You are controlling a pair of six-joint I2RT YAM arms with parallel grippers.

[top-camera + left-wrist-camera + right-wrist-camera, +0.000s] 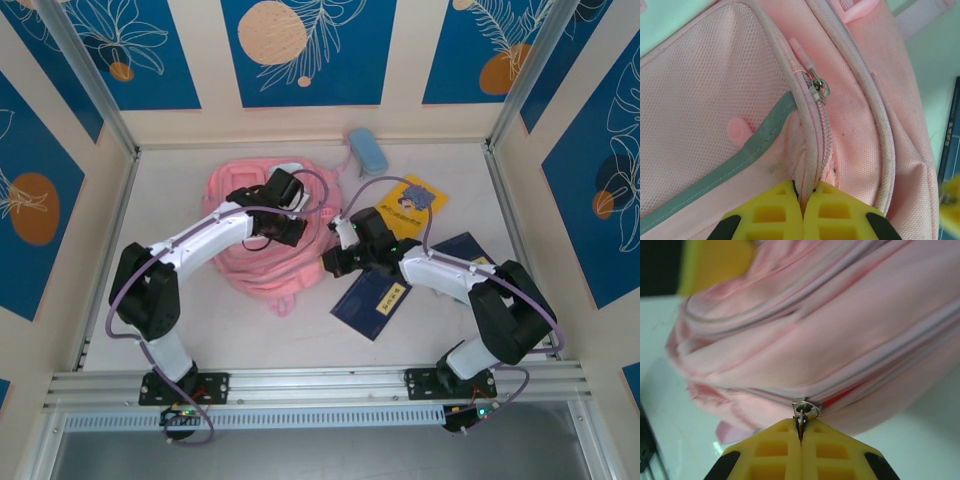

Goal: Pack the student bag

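Note:
The pink student bag (255, 262) lies on the table, left of centre. My left gripper (292, 226) is over its upper right part, shut on a fold of the bag's fabric and piping beside a zip (809, 187); a metal zip slider (818, 90) sits further along that seam. My right gripper (332, 262) is at the bag's right edge, shut on the metal zip pull (801, 421) of a side zip, its slider (805, 410) just beyond the fingertips. The bag's side (820, 335) bulges above it.
A dark blue book (372, 302) lies right of the bag under my right arm, with a second dark one (468, 250) beyond. A yellow booklet (412, 202) and a light-blue pencil case (367, 150) are at the back. Walls enclose the table.

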